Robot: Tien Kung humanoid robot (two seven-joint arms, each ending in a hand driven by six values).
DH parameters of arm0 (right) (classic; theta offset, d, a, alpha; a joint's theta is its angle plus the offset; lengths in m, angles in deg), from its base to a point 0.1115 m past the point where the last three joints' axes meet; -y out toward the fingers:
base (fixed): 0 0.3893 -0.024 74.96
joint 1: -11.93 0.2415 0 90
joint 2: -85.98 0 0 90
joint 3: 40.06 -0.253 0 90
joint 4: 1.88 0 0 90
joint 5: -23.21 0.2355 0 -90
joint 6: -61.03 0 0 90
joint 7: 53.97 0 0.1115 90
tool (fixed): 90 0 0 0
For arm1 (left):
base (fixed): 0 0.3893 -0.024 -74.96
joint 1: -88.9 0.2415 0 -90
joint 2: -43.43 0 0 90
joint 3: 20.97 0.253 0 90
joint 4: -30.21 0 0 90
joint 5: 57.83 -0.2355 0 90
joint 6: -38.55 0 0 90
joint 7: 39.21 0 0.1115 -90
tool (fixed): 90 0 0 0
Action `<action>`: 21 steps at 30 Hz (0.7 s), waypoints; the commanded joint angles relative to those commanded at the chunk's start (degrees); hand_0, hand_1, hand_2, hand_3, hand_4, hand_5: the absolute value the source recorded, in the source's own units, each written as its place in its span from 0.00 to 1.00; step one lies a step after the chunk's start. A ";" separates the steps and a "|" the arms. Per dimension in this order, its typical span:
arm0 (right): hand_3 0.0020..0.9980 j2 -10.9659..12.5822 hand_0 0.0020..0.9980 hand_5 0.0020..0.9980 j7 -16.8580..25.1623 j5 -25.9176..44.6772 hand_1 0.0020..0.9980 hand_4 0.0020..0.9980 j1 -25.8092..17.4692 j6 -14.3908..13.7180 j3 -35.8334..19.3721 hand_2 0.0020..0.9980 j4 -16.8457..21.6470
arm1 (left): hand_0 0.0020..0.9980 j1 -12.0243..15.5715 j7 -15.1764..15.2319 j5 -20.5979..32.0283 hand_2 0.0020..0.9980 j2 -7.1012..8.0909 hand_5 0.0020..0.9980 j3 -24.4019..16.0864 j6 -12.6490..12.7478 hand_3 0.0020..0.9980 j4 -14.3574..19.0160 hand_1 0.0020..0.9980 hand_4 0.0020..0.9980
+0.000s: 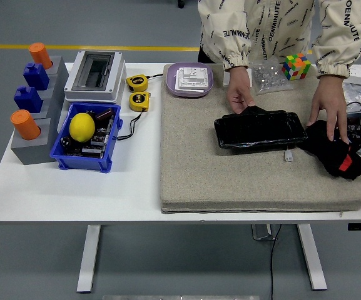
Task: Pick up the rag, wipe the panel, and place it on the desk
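With no robot hand in view, so its fingers cannot be judged, the person's one hand pins the black panel on the table's mat while the other presses the black rag just right of it, so a reach now risks striking those hands.

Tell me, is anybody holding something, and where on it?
A person's hand presses the black panel at its far edge; the other hand rests on the black rag.
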 joint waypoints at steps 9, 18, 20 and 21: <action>0.68 -0.07 0.70 0.48 -3.27 7.46 0.68 1.00 -1.08 4.94 -2.21 0.74 -0.12 | 0.64 -0.10 0.03 -0.09 0.69 -0.12 0.51 -0.08 0.04 0.57 0.08 0.66 0.61; 0.66 -0.02 0.69 0.51 -5.45 8.31 0.66 1.00 -1.65 9.01 -3.73 0.73 -0.40 | 0.64 -0.18 0.03 -0.12 0.69 -0.14 0.51 -0.12 0.04 0.57 0.07 0.66 0.61; 0.66 0.00 0.69 0.51 -5.80 8.26 0.66 1.00 -1.82 9.83 -4.00 0.73 -0.53 | 0.64 -0.16 0.03 -0.09 0.69 -0.16 0.51 -0.09 0.04 0.57 0.05 0.66 0.61; 0.66 0.01 0.69 0.51 -5.92 8.24 0.66 1.00 -1.86 10.09 -4.07 0.73 -0.59 | 0.64 -0.15 0.02 -0.08 0.69 -0.17 0.51 -0.08 0.04 0.57 0.04 0.66 0.61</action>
